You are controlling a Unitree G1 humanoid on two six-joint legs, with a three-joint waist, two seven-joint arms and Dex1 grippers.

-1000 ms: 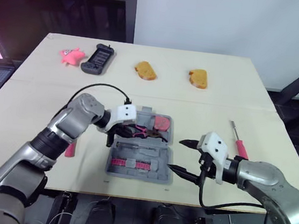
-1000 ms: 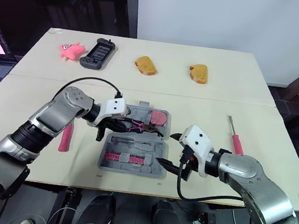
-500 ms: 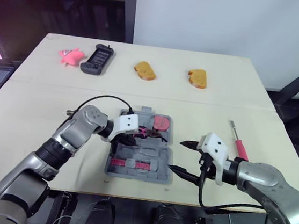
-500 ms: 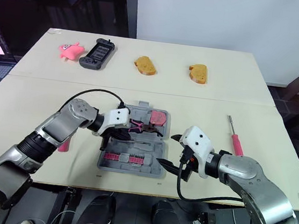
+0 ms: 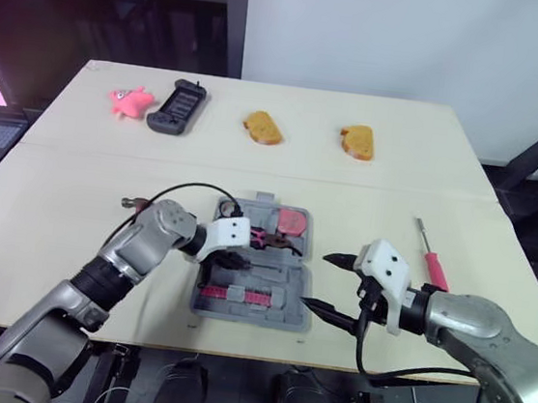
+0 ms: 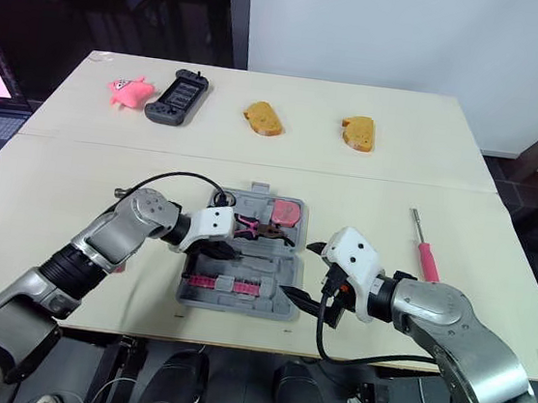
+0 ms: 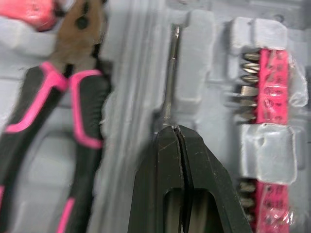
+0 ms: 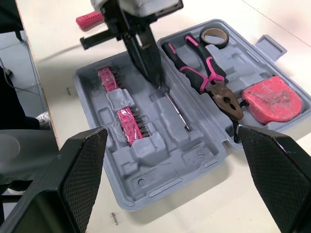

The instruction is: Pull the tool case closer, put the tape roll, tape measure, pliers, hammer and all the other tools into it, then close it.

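Nearest the front edge of the pale desk (image 5: 57,187) the right gripper (image 5: 320,281) hangs just beside the right front corner of the open grey plastic tool case (image 8: 194,155), its two black fingers spread wide and holding nothing. The case lies flat with both halves up.

In the nearer half sits a pink strip of screwdriver bits (image 8: 127,119). Next to it the left gripper (image 7: 175,130) reaches down into the case with its fingers pressed together. Their tips touch the end of a thin steel rod (image 8: 176,112) lying in the middle slot, and I cannot tell whether they pinch it.

The farther half carries the pink-and-black-handled pliers (image 8: 201,77), a small black tape roll (image 8: 214,36) and the pink tape measure (image 8: 272,99).

On the desk, a pink handle (image 8: 90,20) lies left of the case and a pink-handled screwdriver (image 5: 430,259) well to its right, both yet to be packed.

The risk I see is the closed left gripper dragging the rod out of its slot, or the open right gripper nudging the case. A badly seated tool would stop the lid latching.

At the far edge lie a pink plush toy (image 5: 130,100), a black handheld device (image 5: 176,108) and two brown toast-like pieces (image 5: 262,127).
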